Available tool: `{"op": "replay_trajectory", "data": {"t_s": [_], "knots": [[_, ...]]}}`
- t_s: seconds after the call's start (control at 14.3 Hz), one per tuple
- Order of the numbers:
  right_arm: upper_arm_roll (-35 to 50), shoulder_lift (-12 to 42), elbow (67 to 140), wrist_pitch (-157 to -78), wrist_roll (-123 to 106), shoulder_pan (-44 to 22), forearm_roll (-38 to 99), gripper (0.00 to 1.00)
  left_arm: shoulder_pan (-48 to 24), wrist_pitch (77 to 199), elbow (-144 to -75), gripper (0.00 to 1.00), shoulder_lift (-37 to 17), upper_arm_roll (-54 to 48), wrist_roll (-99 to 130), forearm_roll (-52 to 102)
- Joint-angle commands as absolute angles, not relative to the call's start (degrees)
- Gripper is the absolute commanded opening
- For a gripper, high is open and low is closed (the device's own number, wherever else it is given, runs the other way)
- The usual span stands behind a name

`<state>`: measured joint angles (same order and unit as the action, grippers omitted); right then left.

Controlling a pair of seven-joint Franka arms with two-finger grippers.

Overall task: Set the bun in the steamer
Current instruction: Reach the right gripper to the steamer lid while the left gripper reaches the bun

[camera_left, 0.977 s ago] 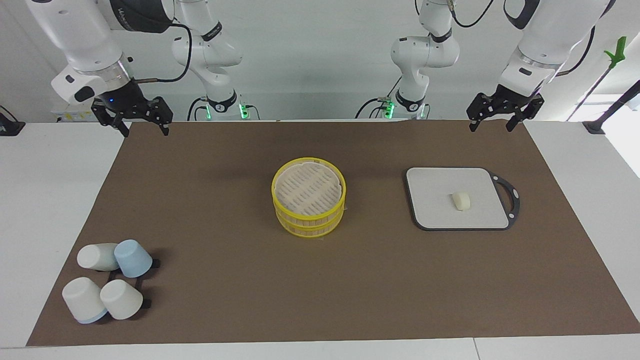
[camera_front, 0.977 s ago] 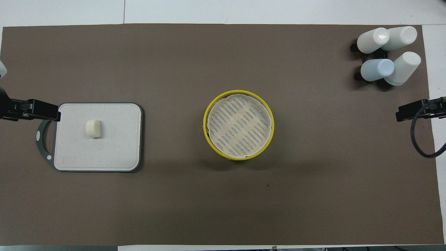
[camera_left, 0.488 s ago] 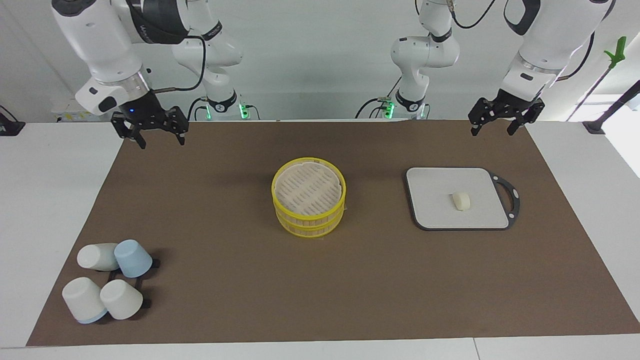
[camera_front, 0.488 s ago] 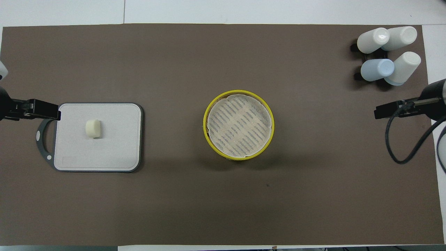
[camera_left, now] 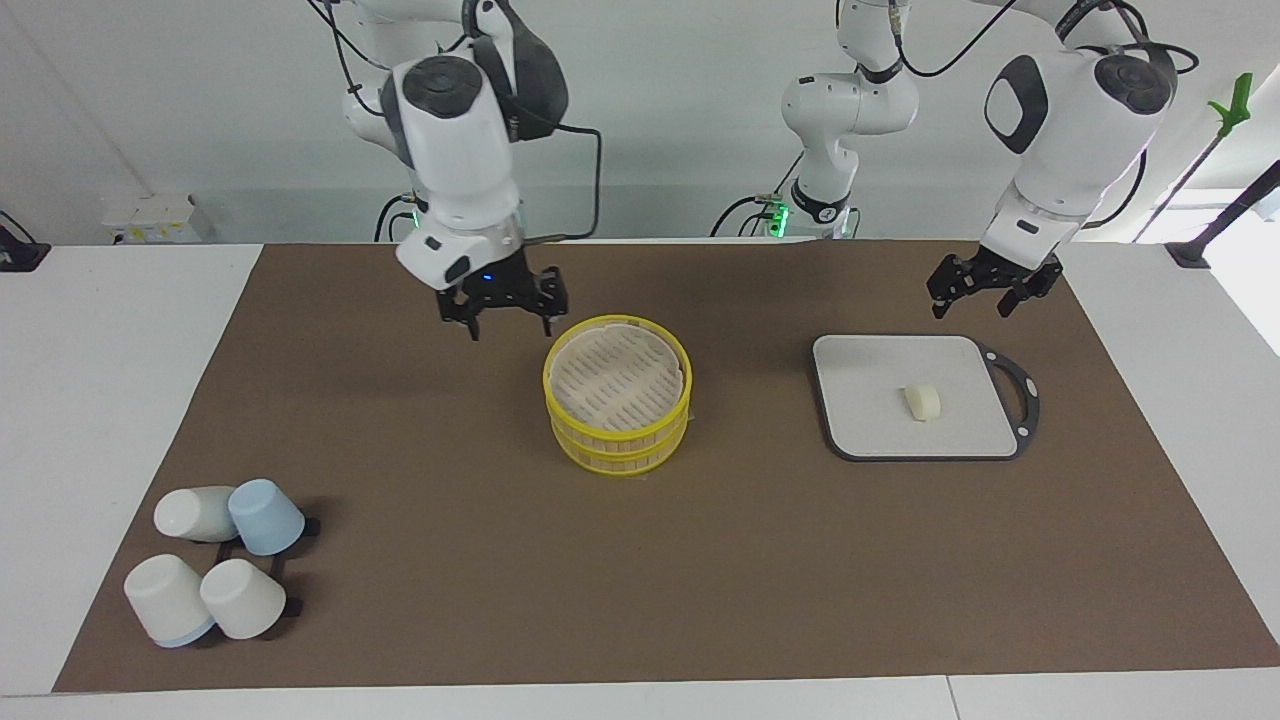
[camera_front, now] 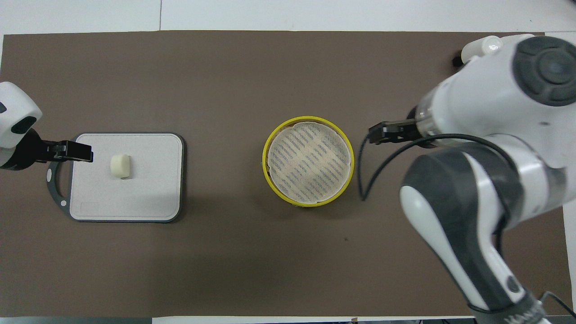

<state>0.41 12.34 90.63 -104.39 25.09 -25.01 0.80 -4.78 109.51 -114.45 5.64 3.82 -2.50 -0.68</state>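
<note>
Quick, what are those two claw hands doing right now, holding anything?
Left gripper: open, holding nothing, above the grey square board that carries the small cream bun.
Right gripper: open, holding nothing, beside the round yellow-rimmed bamboo steamer.

In the overhead view the right arm (camera_front: 486, 148) covers nearly all of the cups (camera_front: 483, 45) at its end of the table; only one white cup's top shows (the facing view shows all four). The steamer (camera_left: 617, 395) has no lid on, so its inside is visible. The right arm's elbow is cut off by the overhead view's bottom edge.
</note>
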Motion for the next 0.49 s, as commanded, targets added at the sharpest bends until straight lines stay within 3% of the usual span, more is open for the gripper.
{"op": "replay_trajectory", "data": {"t_s": [0.0,0.42], "knots": [[0.0,20.6,82.4,-105.7,31.6,-30.5,1.0,1.0,-3.7,117.5,-121.6,1.0,5.5,3.5,-3.8,-1.8],[-0.2,27.8,78.5,-107.7,39.5,-38.3,0.1,1.0,-3.8,128.0,-126.1,1.0,-1.2,3.3,-5.2,-1.6]]}}
